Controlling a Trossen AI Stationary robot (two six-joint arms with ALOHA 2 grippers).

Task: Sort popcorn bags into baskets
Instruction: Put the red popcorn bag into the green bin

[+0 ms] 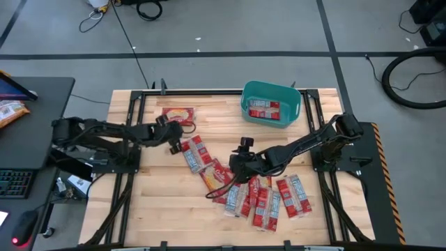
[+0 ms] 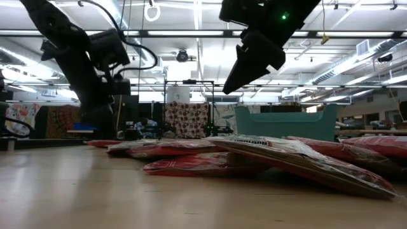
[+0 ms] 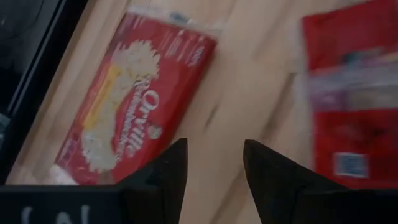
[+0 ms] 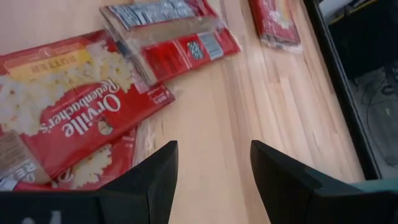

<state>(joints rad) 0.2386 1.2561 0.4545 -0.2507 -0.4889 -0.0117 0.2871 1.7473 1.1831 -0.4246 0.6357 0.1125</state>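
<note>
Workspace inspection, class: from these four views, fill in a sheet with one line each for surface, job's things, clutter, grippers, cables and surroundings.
Surface: wooden table, bare at its near left.
Job's things: teal basket at the far edge, just right of centre, holds at least one popcorn bag; one bag lies alone far left; a pile of bags sprawls at centre and near right.
Clutter: nothing seen on the table.
Grippers: left gripper open, empty, beside the lone bag; right gripper open, empty, over the pile.
Cables: black cables and a coiled hose on the floor.
Surroundings: grey floor; black desk with keyboard on the left.
</note>
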